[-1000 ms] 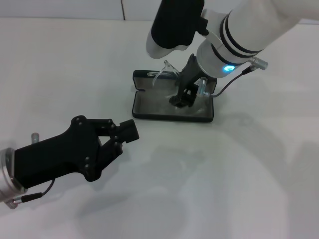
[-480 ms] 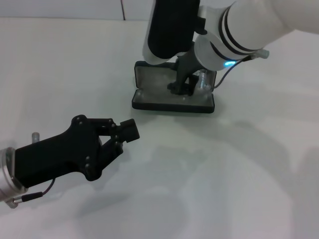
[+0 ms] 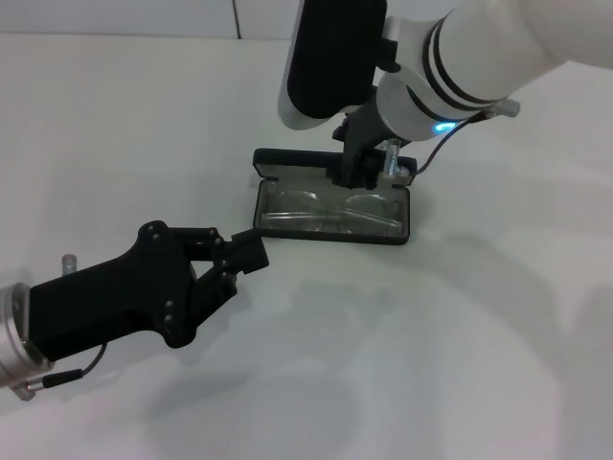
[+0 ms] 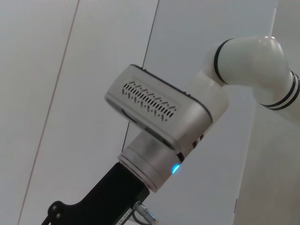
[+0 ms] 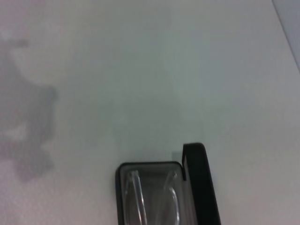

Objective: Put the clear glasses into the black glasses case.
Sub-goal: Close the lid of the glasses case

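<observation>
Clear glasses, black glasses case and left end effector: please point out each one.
clear glasses (image 3: 330, 208), head view, on the lens lying inside the case.
black glasses case (image 3: 333, 233), head view, on its near rim.
left end effector (image 3: 244, 257), head view, between its fingertips.

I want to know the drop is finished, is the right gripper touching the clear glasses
No. In the head view the right gripper sits at the far edge of the black glasses case, just behind the clear glasses; a small gap shows.

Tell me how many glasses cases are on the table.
1. The black glasses case lies open in front of the right gripper, with the clear glasses inside. None seems hidden.
</observation>
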`<state>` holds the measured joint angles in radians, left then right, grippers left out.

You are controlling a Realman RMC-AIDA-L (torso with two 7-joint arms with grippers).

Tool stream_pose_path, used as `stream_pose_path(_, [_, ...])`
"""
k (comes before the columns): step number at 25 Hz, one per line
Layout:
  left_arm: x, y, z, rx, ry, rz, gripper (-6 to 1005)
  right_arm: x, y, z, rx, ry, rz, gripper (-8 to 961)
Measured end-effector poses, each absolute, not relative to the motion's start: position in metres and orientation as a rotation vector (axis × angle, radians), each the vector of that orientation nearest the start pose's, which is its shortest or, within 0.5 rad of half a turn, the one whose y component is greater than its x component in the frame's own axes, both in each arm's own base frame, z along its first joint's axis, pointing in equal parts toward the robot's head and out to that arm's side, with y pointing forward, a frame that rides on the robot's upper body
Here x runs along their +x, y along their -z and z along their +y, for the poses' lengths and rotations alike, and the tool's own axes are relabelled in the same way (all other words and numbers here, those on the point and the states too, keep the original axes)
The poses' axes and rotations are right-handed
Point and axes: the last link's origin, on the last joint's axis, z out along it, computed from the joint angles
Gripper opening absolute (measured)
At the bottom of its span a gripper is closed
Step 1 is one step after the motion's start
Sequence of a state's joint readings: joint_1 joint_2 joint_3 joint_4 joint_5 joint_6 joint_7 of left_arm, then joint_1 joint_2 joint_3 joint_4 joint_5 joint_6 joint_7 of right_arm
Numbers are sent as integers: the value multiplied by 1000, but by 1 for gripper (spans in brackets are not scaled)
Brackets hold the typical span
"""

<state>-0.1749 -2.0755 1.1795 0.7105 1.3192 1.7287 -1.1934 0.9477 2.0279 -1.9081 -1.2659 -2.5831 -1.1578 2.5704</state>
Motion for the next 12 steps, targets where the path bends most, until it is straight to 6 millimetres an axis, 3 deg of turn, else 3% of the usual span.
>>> stream_pose_path(7, [-260, -1, 239, -2582, 1259, -480, 84, 42, 72, 372, -2657, 407, -78, 396])
stream_pose_path(12, [-267, -13, 240, -2503, 1266, -489, 83, 57, 45, 378, -2605, 257, 80, 395])
